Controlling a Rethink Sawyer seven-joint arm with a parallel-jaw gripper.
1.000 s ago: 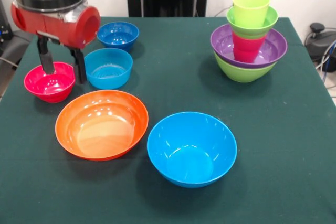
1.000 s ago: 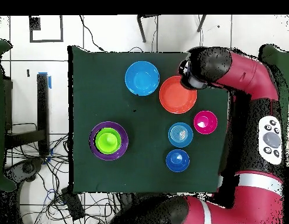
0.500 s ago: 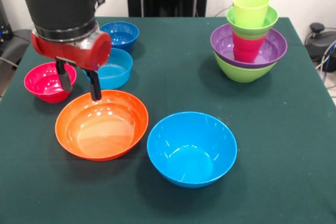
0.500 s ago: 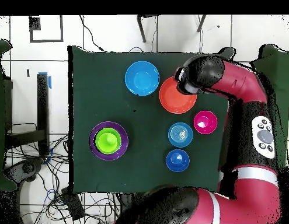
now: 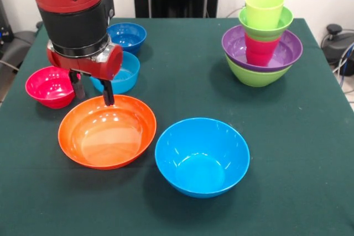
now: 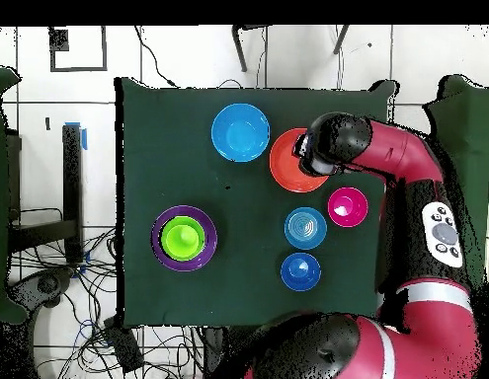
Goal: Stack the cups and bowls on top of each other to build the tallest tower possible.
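**Gripper above the orange bowl**

Item 1, gripper (image 5: 93,94): fingers spread, holding nothing. You have 1 finger just outside the orange bowl (image 5: 108,131) on its far-left side and 1 over the bowl; contact cannot be told. Seen from above, the wrist covers the bowl's right-hand rim.

Item 2, orange bowl: upright on the table (image 5: 310,153), the nearest piece to the tool. Being round, it has no long axis; what counts is that the rim wall should sit between the 2 fingers, which looks about right for a pinch.

Item 3, tower (image 5: 262,40): at the far right corner, well apart from the gripper. Green bowl at the base, then purple bowl, red cup, small green bowl, green cup.

Item 4, loose pieces: pink bowl (image 5: 50,86), 2 small blue bowls (image 5: 125,36) behind the arm, large blue bowl (image 5: 202,156) beside the orange one
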